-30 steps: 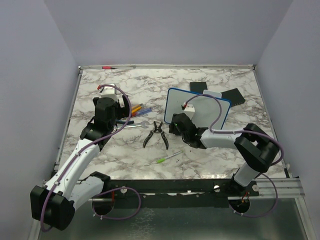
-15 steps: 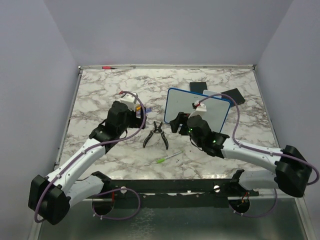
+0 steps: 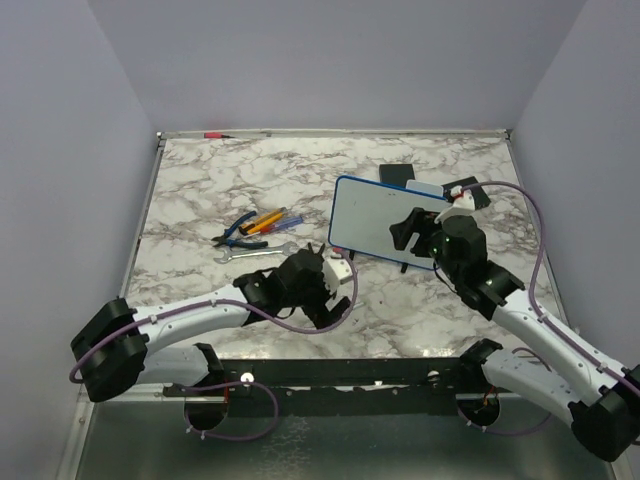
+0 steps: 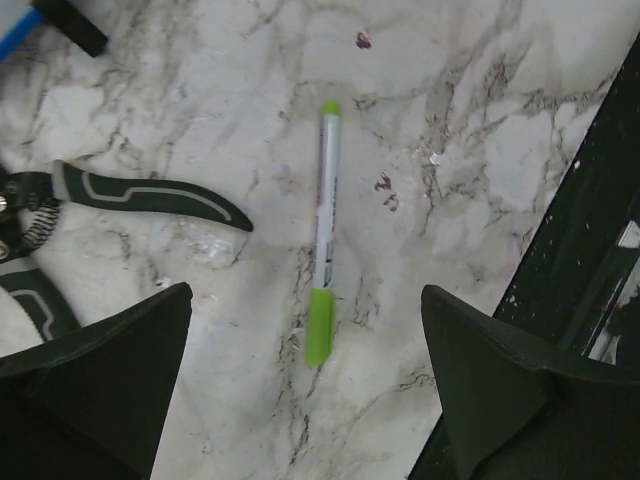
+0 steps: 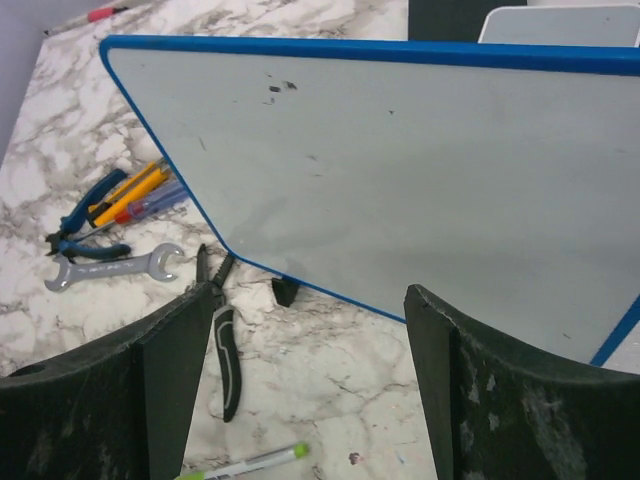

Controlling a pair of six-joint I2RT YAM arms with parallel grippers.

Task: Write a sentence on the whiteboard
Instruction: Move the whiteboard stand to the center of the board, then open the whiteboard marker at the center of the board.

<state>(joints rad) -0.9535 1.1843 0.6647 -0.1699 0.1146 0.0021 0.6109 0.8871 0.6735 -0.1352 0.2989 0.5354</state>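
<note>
Whiteboard [image 3: 385, 222]: sits on the far right part of the marble worktop [image 3: 200, 190], blue-framed, near edge lifted on a small black foot, face showing only a few dark specks. Right pincer [image 5: 305, 310]: hangs just before the board's near edge, fingers spread wide, gripping nothing, touching nothing. Left pincer [image 4: 305, 292]: poised low over the worktop near its front edge, likewise spread wide and empty. Green-capped marker [image 4: 325, 230]: lies flat on the marble between those fingers, apart from both. Pliers [image 4: 150, 195]: just beside the marker, handles toward it.
</note>
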